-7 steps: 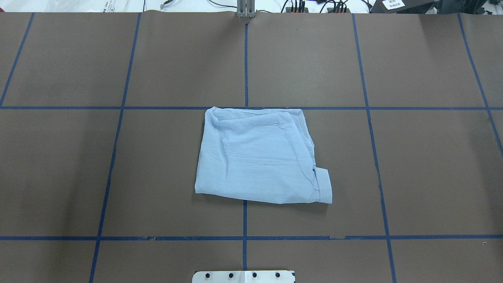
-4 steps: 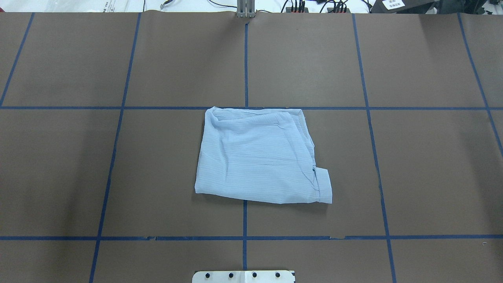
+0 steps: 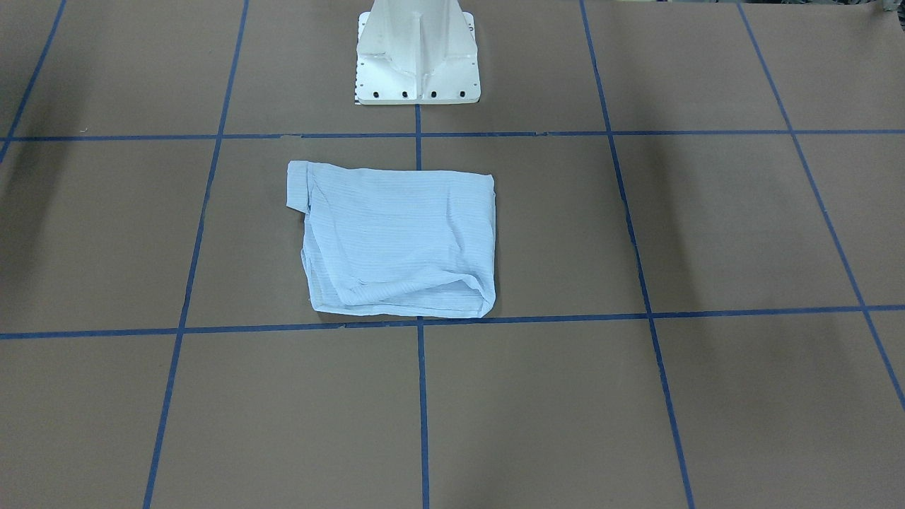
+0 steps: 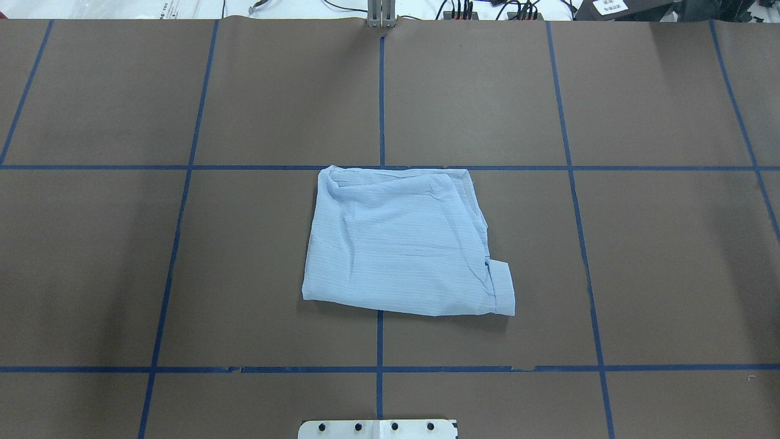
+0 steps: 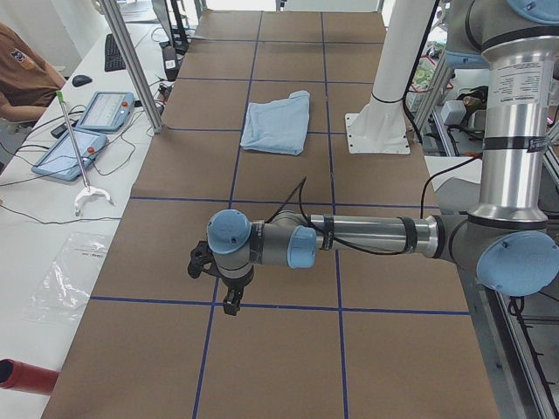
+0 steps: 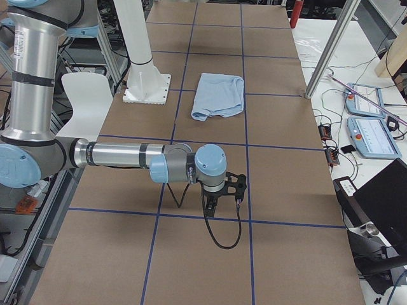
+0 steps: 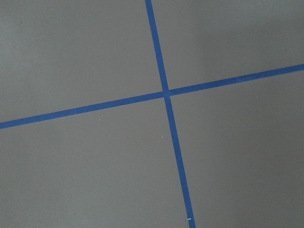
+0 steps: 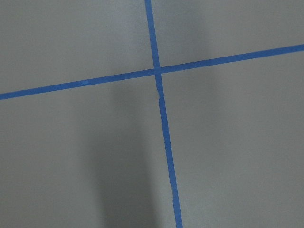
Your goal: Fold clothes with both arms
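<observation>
Near edge: white pedestal (image 4: 378, 428) bolted at the middle of the table (image 4: 670, 256), on the brown cover taped into a blue grid.

Just beyond the pedestal: shirt (image 4: 405, 244) lies flat at table centre, folded into a rough rectangle. It straddles the centre tape line. Its far edge runs along the cross tape line, touching it. Fabric is light blue, finely striped and crinkled, with layered folds bunched along the far and right sides. One cuff (image 4: 503, 286) sticks out at the near right corner. Nothing touches the shirt.

Left end of table: left arm (image 5: 367, 234) reaches out level from its elbow, with the left gripper (image 5: 229, 301) pointing down above the cover, well apart from the shirt. Its wrist camera shows only bare cover and a tape crossing (image 7: 165, 92). The fingers stand wide open.

Right end of table: right arm (image 6: 121, 154) is in the mirrored pose, with the right gripper (image 6: 224, 203) pointing down and a black cable looped under it. Its wrist camera shows another tape crossing (image 8: 156, 71) partly in shadow. Finger spacing: wide open. This gripper is also well apart from the shirt.

Far side: cables and plugs (image 4: 463, 9) lie along the table's far edge, and beyond them tablets (image 6: 365, 101) sit on a white bench.
</observation>
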`<state>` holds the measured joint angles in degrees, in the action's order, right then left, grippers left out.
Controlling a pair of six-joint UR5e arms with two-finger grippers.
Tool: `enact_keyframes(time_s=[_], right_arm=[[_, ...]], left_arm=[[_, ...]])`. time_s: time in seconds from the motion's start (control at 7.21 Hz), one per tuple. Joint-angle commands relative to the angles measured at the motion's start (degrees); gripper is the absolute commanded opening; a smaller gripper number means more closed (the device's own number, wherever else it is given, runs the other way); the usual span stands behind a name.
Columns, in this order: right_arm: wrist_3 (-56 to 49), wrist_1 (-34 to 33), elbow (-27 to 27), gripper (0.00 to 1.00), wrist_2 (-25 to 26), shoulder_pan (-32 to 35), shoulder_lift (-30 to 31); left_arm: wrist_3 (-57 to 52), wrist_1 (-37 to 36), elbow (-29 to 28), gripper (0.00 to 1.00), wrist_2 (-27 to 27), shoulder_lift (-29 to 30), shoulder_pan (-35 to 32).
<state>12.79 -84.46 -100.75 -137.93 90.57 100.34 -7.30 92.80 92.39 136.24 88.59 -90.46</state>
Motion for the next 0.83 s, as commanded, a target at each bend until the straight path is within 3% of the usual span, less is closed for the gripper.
enact_keyframes(time_s=[0.0, 0.69], right_arm=[[0.0, 0.0, 0.1, 1.00, 0.0, 0.0, 0.2], [0.0, 0.3, 0.1, 1.00, -0.3, 0.0, 0.1]], left_arm=[[7.4, 0.1, 0.5, 1.00, 0.3, -0.1, -0.1], [7.2, 0.2, 0.3, 1.00, 0.3, -0.1, 0.0]])
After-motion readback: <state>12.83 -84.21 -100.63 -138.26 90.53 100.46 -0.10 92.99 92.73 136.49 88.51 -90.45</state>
